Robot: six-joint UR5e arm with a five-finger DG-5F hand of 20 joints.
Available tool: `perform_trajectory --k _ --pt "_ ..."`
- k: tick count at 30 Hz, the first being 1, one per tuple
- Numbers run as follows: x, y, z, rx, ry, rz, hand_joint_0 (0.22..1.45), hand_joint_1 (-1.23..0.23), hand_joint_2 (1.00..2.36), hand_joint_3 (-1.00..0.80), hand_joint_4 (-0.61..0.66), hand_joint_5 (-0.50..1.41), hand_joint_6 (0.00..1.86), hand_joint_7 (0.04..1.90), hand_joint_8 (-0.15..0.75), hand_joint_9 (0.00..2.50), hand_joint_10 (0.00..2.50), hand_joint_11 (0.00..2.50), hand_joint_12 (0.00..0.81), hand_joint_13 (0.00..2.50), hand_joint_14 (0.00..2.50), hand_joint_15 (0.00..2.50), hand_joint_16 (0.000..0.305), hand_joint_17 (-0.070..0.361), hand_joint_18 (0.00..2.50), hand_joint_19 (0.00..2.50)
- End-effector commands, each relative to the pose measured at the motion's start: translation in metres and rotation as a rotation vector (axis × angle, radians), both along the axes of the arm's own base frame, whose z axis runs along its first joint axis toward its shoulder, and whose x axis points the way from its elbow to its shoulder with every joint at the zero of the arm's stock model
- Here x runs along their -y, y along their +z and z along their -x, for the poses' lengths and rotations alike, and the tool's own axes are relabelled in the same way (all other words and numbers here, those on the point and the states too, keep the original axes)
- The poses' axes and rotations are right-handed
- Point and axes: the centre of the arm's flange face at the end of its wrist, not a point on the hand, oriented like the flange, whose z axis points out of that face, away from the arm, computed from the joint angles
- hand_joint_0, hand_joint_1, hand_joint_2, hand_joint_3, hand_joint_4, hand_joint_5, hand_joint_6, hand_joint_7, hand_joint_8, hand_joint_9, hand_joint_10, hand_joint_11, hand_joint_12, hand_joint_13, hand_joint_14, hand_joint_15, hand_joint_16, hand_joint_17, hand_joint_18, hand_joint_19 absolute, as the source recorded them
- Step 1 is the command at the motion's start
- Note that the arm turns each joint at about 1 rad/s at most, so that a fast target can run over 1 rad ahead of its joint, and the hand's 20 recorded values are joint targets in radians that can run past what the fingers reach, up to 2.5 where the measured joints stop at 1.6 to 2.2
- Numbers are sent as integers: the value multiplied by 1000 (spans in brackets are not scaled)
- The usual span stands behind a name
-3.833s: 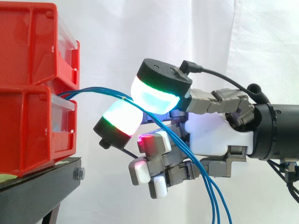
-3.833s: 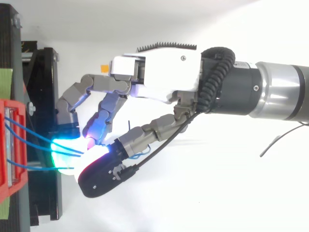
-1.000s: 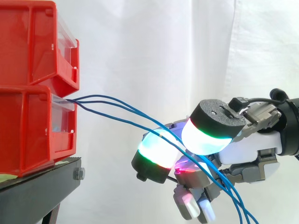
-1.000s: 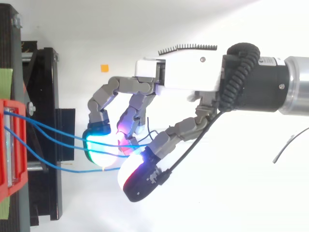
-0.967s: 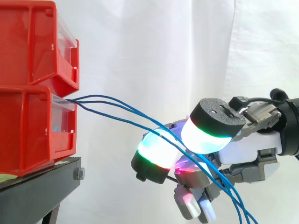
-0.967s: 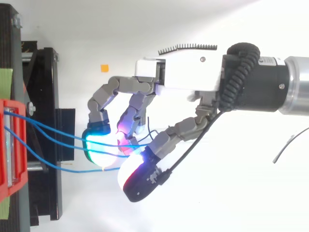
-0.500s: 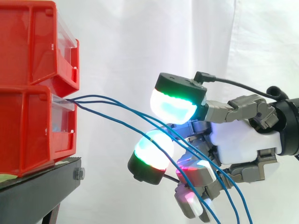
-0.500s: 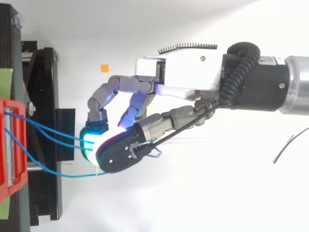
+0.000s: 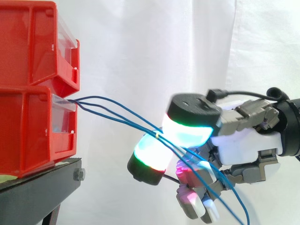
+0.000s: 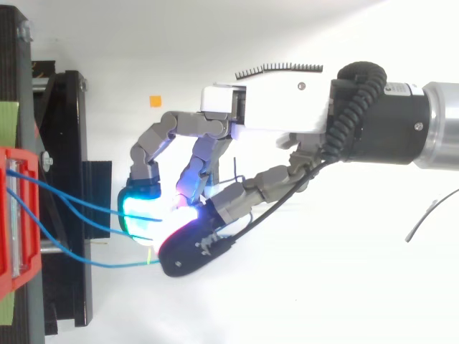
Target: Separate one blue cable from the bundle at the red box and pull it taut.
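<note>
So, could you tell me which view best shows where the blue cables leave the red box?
The side view: the blue cables emerge close together at the top front edge of the lower red box. The top view shows them fanned apart along that box's edge, running to the hand, but not their height.

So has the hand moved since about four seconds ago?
Yes: the hand, pinching blue cables, has pulled rightward away from the red bins and a little lower.
</note>
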Motion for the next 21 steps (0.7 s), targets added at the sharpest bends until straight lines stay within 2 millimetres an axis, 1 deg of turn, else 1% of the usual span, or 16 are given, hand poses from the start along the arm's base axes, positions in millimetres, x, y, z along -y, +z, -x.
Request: perform_trajectory --k 1,4,8,10,12,14,16,18,19,20,21 --pt "0 0 0 0 -1 0 751 -908 1000 -500 -122 -160 928 919 208 1172 23 1106 279 984 29 760 42 96 822 879" --pt "-2 0 0 0 2 0 755 -948 1000 -500 -129 -152 944 915 206 1206 22 1154 282 1014 29 786 42 95 853 887" --pt "-3 0 0 0 7 -1 700 -990 1000 -500 -66 -137 939 945 207 1249 21 1183 278 1038 31 832 42 94 862 915" --pt "-3 1 0 1 7 -1 612 -996 1000 -500 -21 -128 933 946 213 1273 22 1172 279 1044 29 845 42 94 866 934" --pt "-2 5 0 6 7 -1 532 -958 1000 -500 -2 -123 932 927 216 1291 21 1178 296 1053 29 846 45 101 876 938" --pt "-2 8 1 11 4 2 470 -867 1000 -500 9 -108 916 908 226 1307 18 1163 315 1060 28 839 50 112 881 939" --pt "-2 12 1 17 4 3 460 -676 1000 -500 9 -103 906 891 230 1312 18 1156 320 1064 29 843 51 115 879 932" --pt "-3 14 2 15 4 3 499 -513 1000 -500 -6 -98 886 935 214 1305 21 1156 304 1050 29 847 48 108 844 963" --pt "-3 16 3 14 3 3 501 -506 1000 -500 -10 -97 885 936 216 1305 19 1146 304 1050 29 850 48 107 843 954" --pt "-4 16 3 11 4 4 558 -369 1000 -500 -18 -96 877 939 198 1299 23 1146 285 1037 30 862 43 98 809 988" --pt "-4 16 4 7 3 6 569 -360 1000 -500 -18 -96 874 947 197 1300 22 1131 282 1037 31 865 43 97 805 991"
